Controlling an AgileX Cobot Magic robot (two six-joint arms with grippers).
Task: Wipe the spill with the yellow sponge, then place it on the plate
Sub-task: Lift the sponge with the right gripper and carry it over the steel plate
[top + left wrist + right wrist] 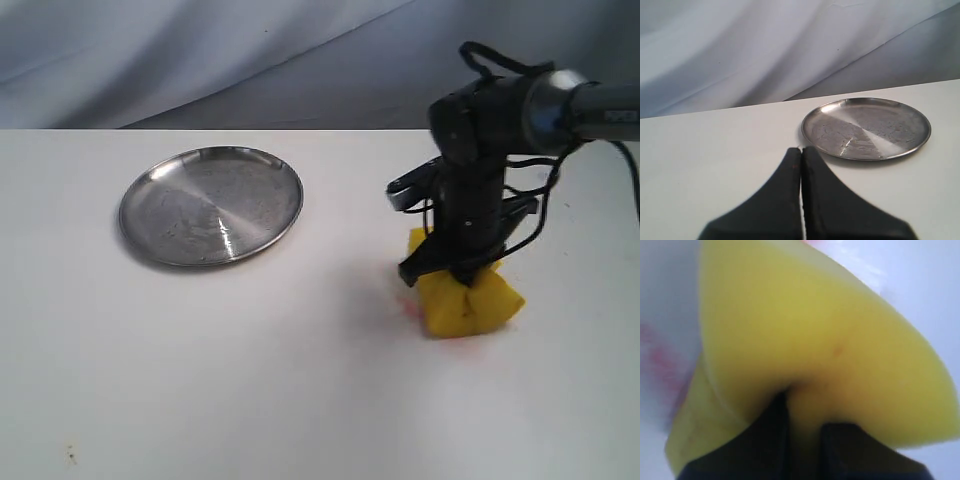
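While my right gripper (463,277) pinches the yellow sponge (472,306) down on the white table (300,390), well apart from the silver plate (211,205), I note my left gripper (801,151) clenched empty well away from that plate.

white table (300,400) bears plate (210,205), yellow sponge (470,305), pink smear (405,306).

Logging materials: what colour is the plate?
The plate is scuffed silver; the left wrist view shows it best.
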